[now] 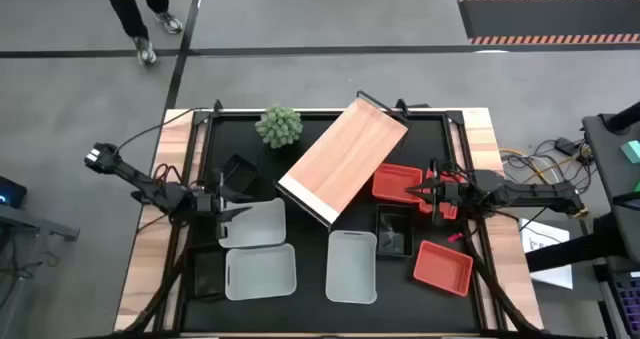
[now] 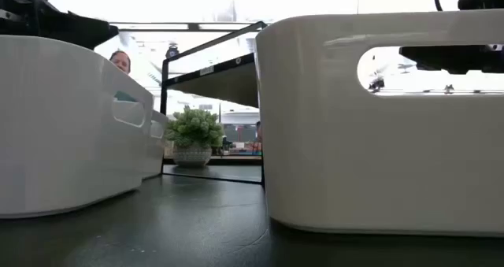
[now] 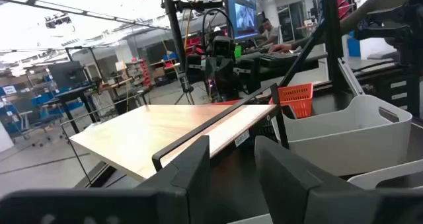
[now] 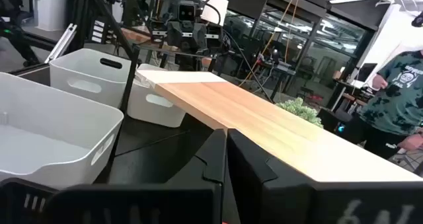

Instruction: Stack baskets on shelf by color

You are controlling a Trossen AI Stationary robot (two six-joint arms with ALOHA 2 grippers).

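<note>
Lying at a slant across the black counter (image 1: pixel 310 289), the shelf (image 1: pixel 345 157) is the landmark. On its left, the left gripper (image 1: pixel 228 217) hovers at the edge of a white basket (image 1: pixel 256 225), fingers (image 3: pixel 188 168) spread with nothing between them. Two more white baskets (image 1: pixel 262 272) (image 1: pixel 352 267) sit below the shelf's white end. On its right, the right gripper (image 1: pixel 412 191) hangs over an orange basket (image 1: pixel 394 182), fingers (image 4: pixel 213 159) pressed together. Another orange basket (image 1: pixel 443 266) and a black one (image 1: pixel 394 231) lie beyond. A plant (image 1: pixel 279 126) stands beside the shelf's far left side.
</note>
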